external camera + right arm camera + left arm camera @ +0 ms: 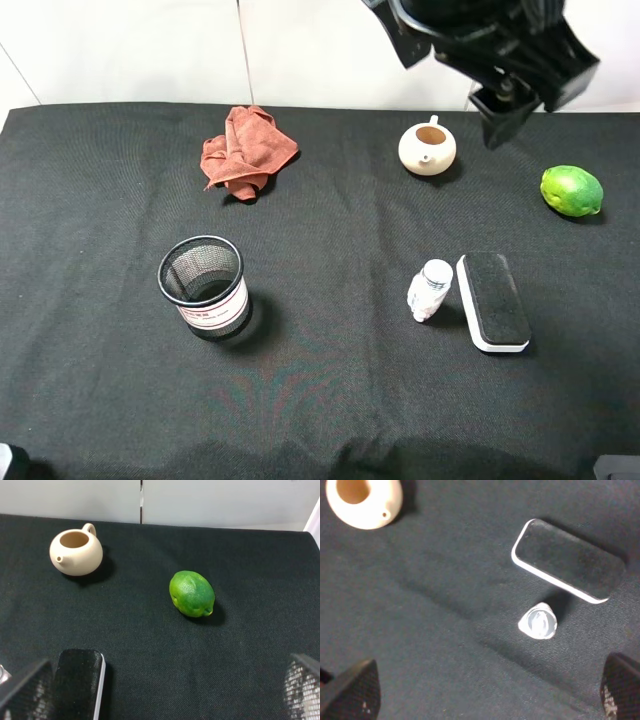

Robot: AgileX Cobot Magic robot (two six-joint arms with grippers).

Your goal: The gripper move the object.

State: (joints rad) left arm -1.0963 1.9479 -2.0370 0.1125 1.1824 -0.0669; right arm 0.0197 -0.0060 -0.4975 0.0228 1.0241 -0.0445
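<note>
Your gripper is wide open above the little bottle. You might bump the eraser beside it.

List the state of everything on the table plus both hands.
Bottle: upright, capped, beside the eraser.
Eraser: lying flat, felt side up.
Teapot: upright, no lid.
Mesh cup: upright, empty.
Red cloth: crumpled.
Lime: on its side.
Left hand: open, above the bottle, holding nothing.
Right hand: open, holding nothing.
</note>
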